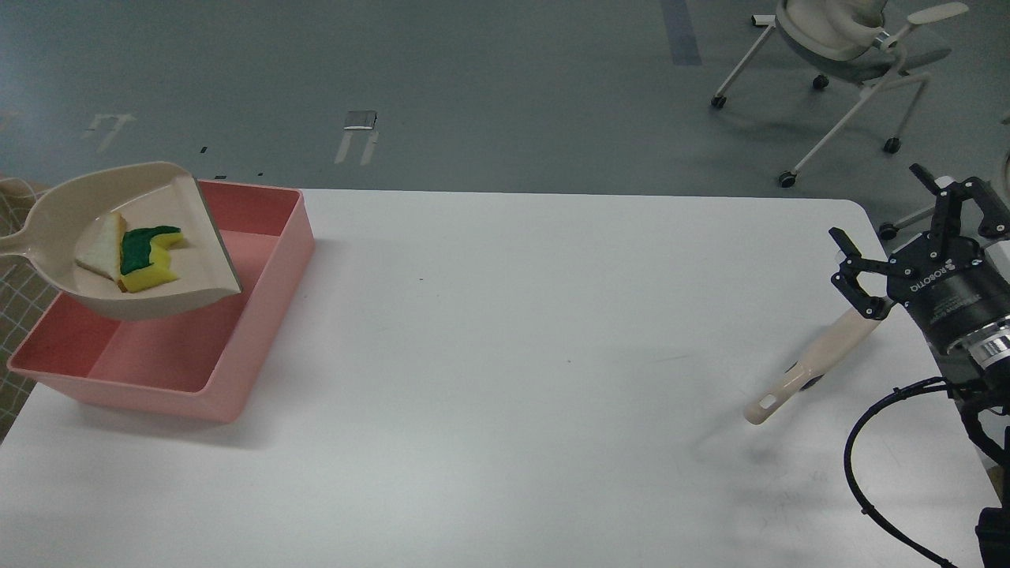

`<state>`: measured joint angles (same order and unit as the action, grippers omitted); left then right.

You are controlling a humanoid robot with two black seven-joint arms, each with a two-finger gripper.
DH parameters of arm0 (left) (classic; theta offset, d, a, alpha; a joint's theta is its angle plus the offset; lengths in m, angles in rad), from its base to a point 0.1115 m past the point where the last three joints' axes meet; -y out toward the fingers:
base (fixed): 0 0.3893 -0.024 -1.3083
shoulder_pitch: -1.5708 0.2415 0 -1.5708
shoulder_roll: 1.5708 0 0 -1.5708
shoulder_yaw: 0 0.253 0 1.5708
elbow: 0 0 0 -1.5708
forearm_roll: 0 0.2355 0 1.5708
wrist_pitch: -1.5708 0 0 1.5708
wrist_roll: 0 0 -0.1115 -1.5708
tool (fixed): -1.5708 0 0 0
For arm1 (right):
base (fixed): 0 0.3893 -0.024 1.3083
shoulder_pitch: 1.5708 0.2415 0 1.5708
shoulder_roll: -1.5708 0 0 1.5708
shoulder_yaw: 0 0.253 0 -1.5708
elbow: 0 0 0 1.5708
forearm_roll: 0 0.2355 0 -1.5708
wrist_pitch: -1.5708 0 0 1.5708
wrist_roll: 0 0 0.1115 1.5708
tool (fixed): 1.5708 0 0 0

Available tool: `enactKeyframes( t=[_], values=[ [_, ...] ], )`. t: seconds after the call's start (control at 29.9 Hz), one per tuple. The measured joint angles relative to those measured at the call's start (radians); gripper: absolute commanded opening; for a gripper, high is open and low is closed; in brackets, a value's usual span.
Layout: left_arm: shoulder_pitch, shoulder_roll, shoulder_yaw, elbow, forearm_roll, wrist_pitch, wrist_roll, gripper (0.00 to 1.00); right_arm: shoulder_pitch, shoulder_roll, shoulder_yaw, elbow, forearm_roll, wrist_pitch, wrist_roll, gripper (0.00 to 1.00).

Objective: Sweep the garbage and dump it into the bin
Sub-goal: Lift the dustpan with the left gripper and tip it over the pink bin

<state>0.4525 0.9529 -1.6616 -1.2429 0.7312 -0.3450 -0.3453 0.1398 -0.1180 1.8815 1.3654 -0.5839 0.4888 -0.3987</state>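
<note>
The beige dustpan (189,237) hangs above the pink bin (260,260) at the table's left, its handle running off the left edge. In the pan lie the white bread slice (99,251) and the yellow sponge with green face (148,256). My left gripper is out of view past the left edge. My right gripper (907,233) is open and empty at the right edge, just above the top end of the beige brush (813,363) lying on the table.
The white table (513,355) spreads between bin and brush. An office chair (844,47) stands on the grey floor behind the table's right corner. A black cable (860,465) loops by my right arm.
</note>
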Motion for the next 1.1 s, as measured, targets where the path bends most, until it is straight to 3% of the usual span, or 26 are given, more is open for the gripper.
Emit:
enactKeyframes(
  t=[0.5, 1.1],
  values=[
    [-0.027, 0.178, 0.014, -0.013, 0.198, 0.017, 0.009, 0.10, 0.000, 0.001, 0.005, -0.002, 0.001, 0.000, 0.000, 1.00],
    [-0.058, 0.549, 0.040, -0.035, 0.215, -0.014, 0.011, 0.10, 0.016, -0.018, 0.010, 0.012, 0.007, 0.000, -0.001, 1.00]
  ],
)
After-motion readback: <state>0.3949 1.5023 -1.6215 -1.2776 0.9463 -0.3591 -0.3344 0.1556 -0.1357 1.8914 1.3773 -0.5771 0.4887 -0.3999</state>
